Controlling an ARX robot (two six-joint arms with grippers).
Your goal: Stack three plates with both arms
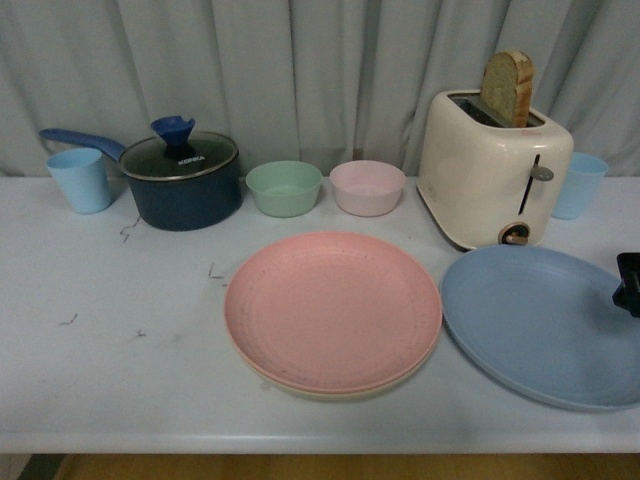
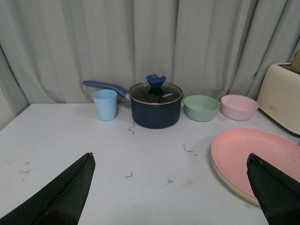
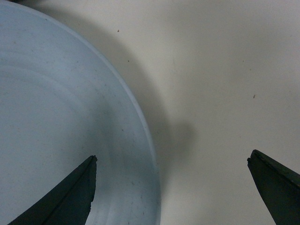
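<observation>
Pink plate rests on beige plate mid-surface; blue plate lies just right, rims touching. Your right pincer straddles the blue rim, released; left pincer is released over open surface.

The only writing I can make out is on the dark blue saucepan with a glass lid and a blue knob. Small white capitals near the lid's front edge seem to read "KONKA", both from the front and in the left wrist view. The cream plastic toaster carries a small mark on its side, too small to read.
</observation>
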